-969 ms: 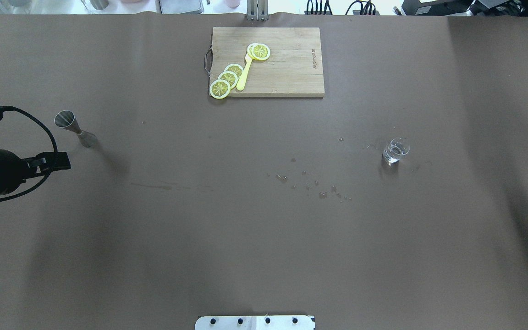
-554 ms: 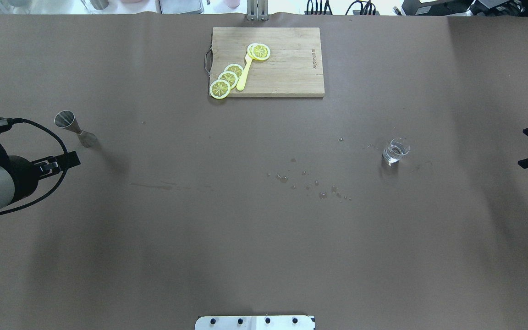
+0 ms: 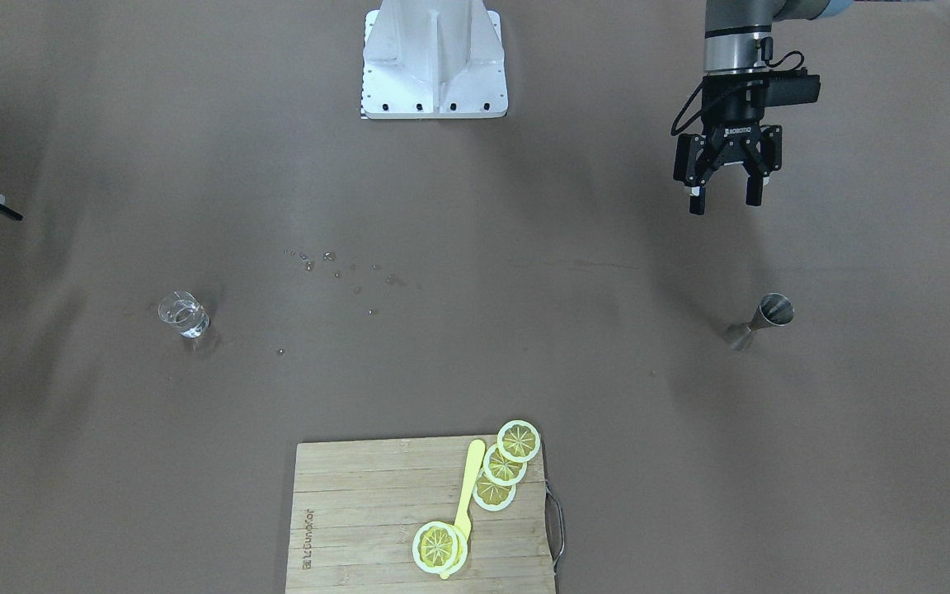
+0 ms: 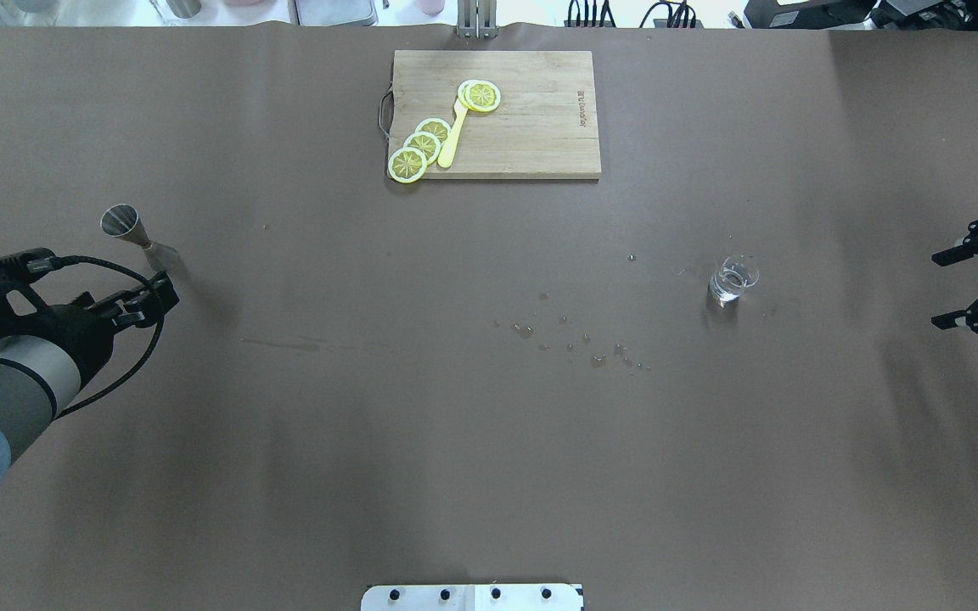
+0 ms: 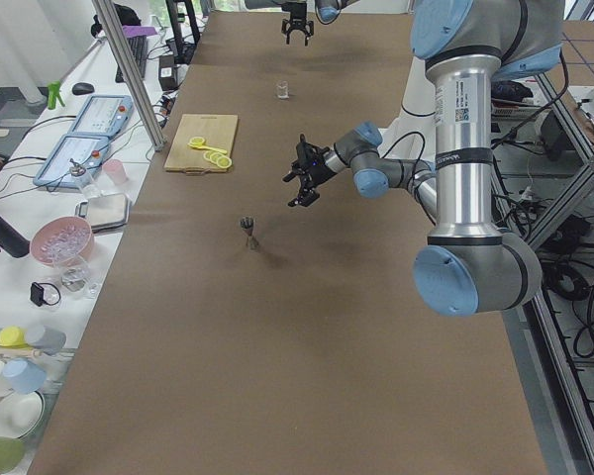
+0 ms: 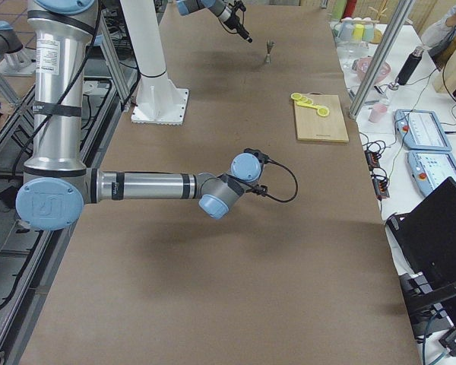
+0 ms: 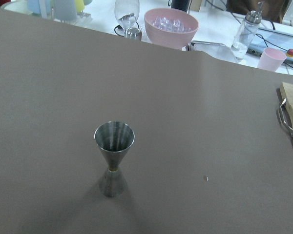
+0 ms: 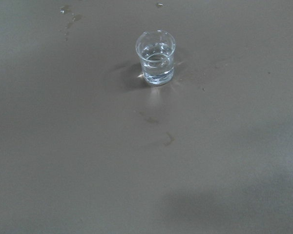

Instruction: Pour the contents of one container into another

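Small clear glass tumbler (image 8: 156,58), short and round, thick at the base: upright on the counter (image 4: 455,441), on the robot's right half, with a little clear liquid in the bottom. Small grey steel jigger (image 7: 114,158), hourglass-shaped, two cones joined at a narrow waist: also upright, one cone down as foot, the other open upward, on the left half. Well apart, each standing free.

Right gripper (image 3: 0,248) cut by edge; cutting board (image 3: 359,511) bottom cropped.
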`<state>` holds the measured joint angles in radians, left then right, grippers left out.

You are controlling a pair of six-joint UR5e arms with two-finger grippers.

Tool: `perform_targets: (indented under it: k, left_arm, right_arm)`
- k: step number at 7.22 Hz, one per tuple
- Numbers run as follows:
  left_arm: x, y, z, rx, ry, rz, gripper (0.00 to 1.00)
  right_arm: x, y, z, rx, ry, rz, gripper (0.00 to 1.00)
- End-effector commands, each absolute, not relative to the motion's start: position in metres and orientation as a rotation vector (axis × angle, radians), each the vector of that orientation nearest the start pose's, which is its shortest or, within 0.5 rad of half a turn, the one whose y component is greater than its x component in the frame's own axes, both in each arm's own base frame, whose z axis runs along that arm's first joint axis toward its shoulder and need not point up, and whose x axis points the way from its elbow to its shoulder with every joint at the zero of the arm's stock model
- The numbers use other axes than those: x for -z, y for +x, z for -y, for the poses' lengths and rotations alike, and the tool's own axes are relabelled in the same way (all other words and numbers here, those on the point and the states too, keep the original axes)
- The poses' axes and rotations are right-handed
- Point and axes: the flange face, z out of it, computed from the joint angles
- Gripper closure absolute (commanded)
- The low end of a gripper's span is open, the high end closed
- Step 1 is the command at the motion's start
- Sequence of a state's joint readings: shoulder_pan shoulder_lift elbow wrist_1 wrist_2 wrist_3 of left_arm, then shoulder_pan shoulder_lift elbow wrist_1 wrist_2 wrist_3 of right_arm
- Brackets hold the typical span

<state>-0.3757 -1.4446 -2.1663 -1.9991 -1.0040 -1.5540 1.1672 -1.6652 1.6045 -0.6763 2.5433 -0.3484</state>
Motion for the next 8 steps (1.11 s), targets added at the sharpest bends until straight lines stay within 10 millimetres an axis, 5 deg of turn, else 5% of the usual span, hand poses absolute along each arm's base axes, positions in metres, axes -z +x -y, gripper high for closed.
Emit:
perform_targets:
  k: [1, 8]
  left_arm:
    - [-0.41, 0.337, 0.332, 0.593, 0.701, -0.703, 0.02]
    - [-0.458, 0.376, 0.36, 0.671, 0.847, -0.61, 0.03]
  right_arm:
    - [-0.577, -0.155, 0.447, 1.117, 0.822, 0.994, 0.0]
    - [-0.555, -0.231, 0.508, 1.084, 0.788, 1.056, 0.0]
